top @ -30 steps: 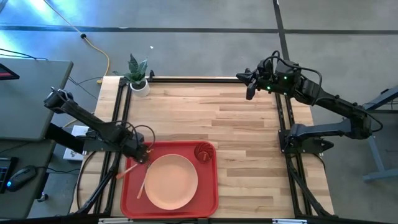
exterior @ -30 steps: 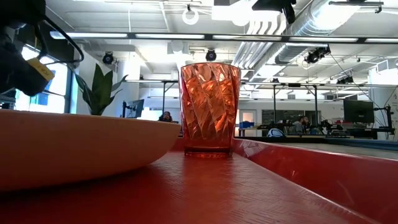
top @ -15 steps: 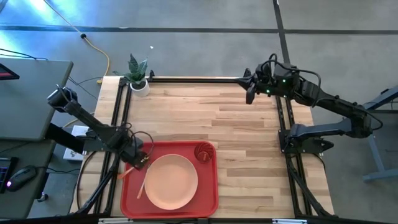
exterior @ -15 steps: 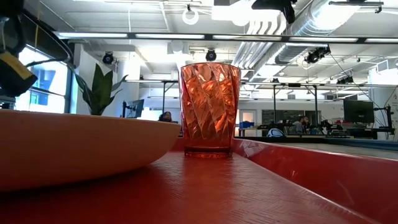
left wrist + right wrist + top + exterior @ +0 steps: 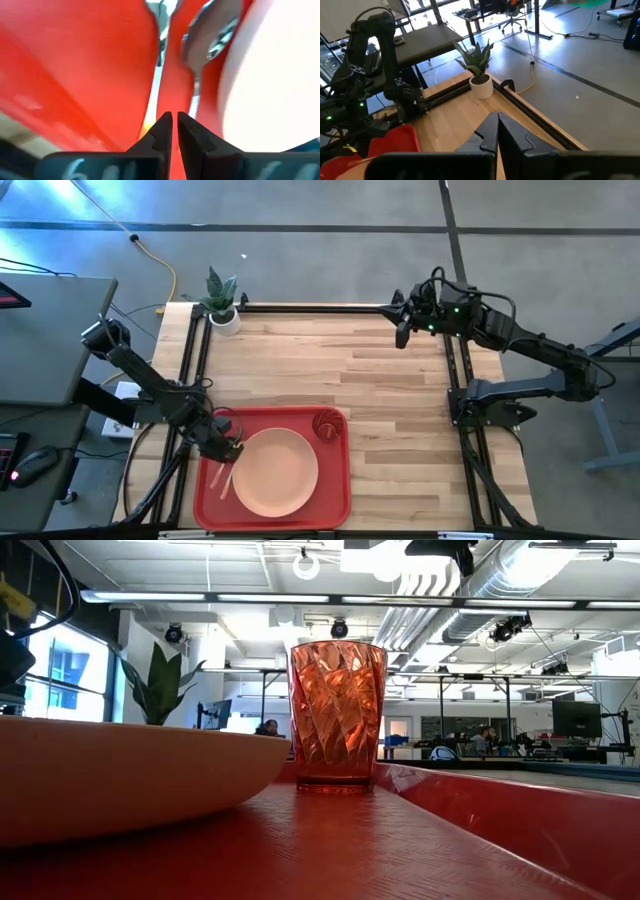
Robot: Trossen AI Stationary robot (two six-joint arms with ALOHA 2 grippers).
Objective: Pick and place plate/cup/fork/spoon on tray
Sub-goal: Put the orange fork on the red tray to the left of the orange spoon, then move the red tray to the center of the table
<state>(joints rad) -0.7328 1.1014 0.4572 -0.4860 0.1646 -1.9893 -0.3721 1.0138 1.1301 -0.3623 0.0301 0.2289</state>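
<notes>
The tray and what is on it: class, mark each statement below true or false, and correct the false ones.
1. The plate lies on the red tray. True.
2. The cup lies tipped on its side. False: it stands upright.
3. The fork and spoon lie beside the plate. True.
4. The right hand hangs over the tray. False: it waits at the table's far edge.
5. The left hand is at the tray's left side. True.

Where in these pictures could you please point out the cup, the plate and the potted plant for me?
cup [image 5: 336, 715], low view, middle of its ribbed side wall.
plate [image 5: 276, 471], high view, centre of its flat bottom.
potted plant [image 5: 226, 319], high view, on its white pot.
</notes>
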